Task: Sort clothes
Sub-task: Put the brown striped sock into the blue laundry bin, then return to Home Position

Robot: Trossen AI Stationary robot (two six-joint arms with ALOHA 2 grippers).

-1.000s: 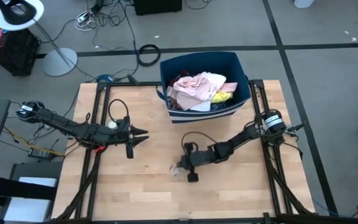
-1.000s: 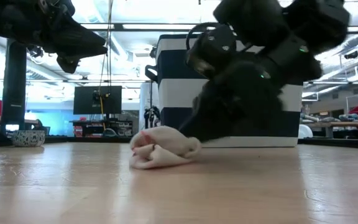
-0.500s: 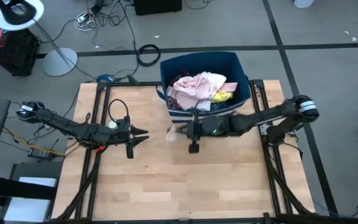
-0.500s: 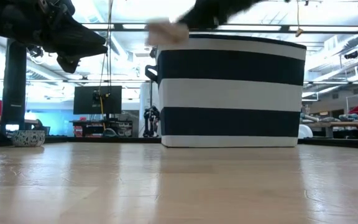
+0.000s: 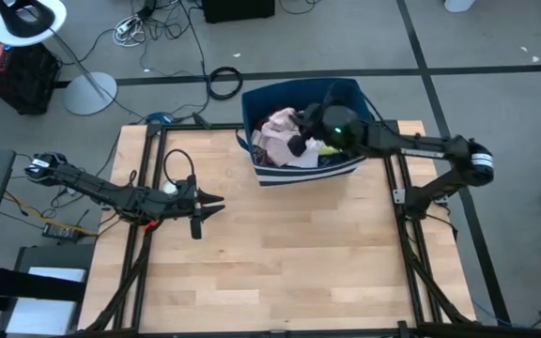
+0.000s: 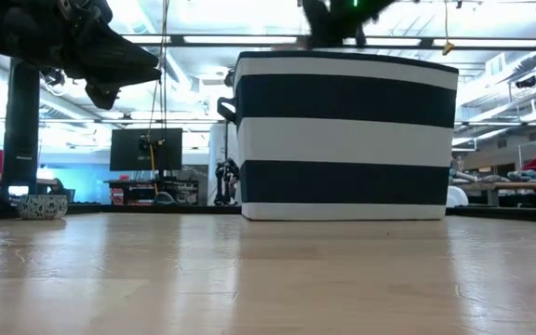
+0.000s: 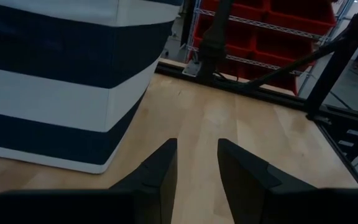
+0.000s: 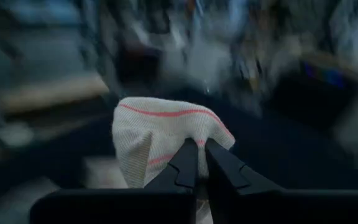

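Observation:
My right gripper (image 5: 298,143) hangs over the navy blue, white-striped bin (image 5: 357,99) at the table's far edge and is shut on a small white cloth with red stripes (image 8: 157,134). The bin holds a pile of pale pink and white clothes (image 5: 285,131) and a yellow piece (image 5: 334,146). In the low view the bin (image 6: 342,135) stands on the table and the right gripper (image 6: 338,19) shows above its rim. My left gripper (image 5: 216,202) is open and empty above the table's left middle; its own view shows the gap between its fingers (image 7: 197,163). My right gripper pinches a bunched fold of the white striped cloth (image 8: 194,138) between its two fingertips. The cloth bulges out past the fingertips in a rounded wad. It is lifted clear, above the bin's clothes. How many layers are held, I cannot tell.
Black frame rails (image 5: 148,235) run along the table's left and right sides (image 5: 411,244). The wooden tabletop (image 5: 280,263) lies between them, in front of the bin. Cables and a lamp base (image 5: 87,92) lie on the floor beyond the table.
My right gripper has lifted the small white cloth off the table's middle, carried it up and toward the far edge, and now holds it over the bin. The cloth has stayed bunched in the shut fingers.

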